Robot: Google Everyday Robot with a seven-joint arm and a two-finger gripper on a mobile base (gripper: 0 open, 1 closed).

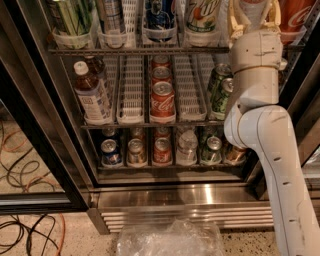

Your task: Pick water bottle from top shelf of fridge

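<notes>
We see the hand at the top right, up at the top shelf of the fridge, in the lane between a white-and-green can and a red can. A pale thing, which we take for the water bottle, sits right inside the hand, cut off by the upper edge; the white arm hides its foot. Whether the hand is spread or pressed onto it, we cannot tell. On the rack below stand a brown bottle and a cola can.
</notes>
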